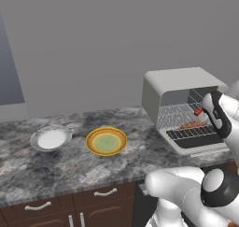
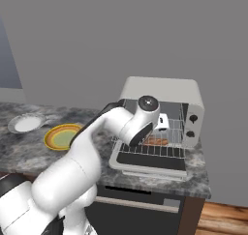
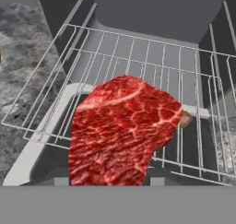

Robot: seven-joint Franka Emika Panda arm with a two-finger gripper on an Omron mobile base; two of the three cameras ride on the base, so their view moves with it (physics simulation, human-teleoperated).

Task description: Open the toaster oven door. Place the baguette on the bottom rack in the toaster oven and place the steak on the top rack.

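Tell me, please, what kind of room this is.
Most likely a home kitchen, rendered in simulation. A toaster oven stands open on a grey marbled counter, wooden cabinet drawers sit below, and a raw steak hangs over a wire rack.

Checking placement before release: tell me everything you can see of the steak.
The steak is a flat, irregular slab of bright red raw meat with pale marbling. In the hand view it hangs right in front of the camera, over the front of the top rack; whether it touches the wires cannot be told. A brown tip of the baguette peeks out past its edge, lower down. In the left base view it shows as a small red patch at the gripper, inside the open toaster oven.
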